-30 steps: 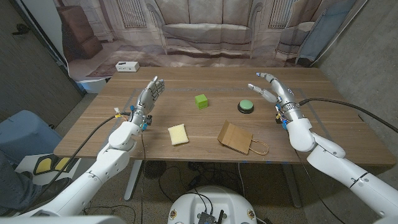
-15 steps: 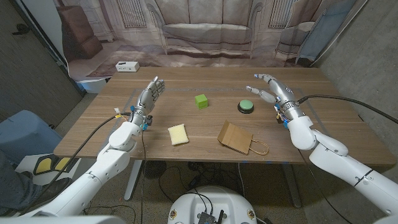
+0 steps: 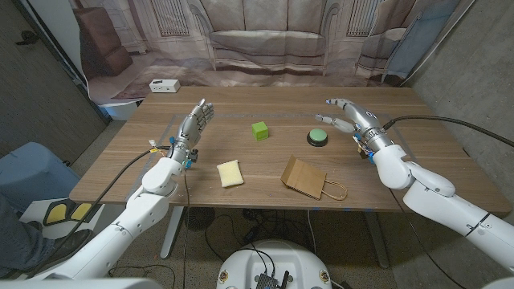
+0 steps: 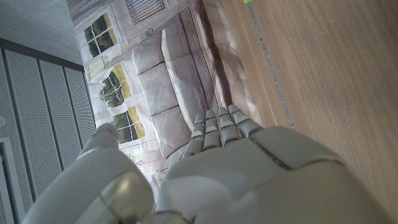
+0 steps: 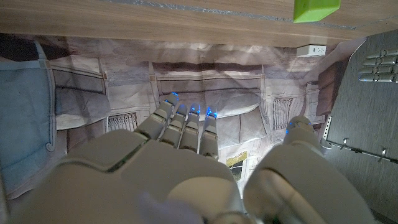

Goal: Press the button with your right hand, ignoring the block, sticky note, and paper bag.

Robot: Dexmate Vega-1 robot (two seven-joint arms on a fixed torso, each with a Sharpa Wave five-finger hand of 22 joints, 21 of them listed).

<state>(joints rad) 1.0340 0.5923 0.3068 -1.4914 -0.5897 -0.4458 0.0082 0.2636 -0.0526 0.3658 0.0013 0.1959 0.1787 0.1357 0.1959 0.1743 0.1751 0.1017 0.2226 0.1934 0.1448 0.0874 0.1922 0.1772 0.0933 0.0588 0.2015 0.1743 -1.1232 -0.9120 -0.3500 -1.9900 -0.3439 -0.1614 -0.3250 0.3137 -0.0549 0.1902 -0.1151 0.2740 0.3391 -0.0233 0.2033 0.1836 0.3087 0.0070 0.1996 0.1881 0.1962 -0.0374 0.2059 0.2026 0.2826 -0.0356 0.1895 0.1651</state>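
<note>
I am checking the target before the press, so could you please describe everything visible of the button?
The button is a round green dome on a black base that looks like plastic, sitting upright on the wooden table, right of the green block and behind the paper bag. Nothing touches it; the right hand hovers open just beside it.

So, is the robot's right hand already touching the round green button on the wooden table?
No, the right hand is beside the round green button, apart from it.

Two robot arms reach in from the bottom corners, both hands empty.
Left hand (image 3: 193,126) at 9 o'clock, fingers (image 3: 204,110) straight together; right hand (image 3: 357,120) at 3 o'clock, fingers (image 3: 334,103) spread.
</note>
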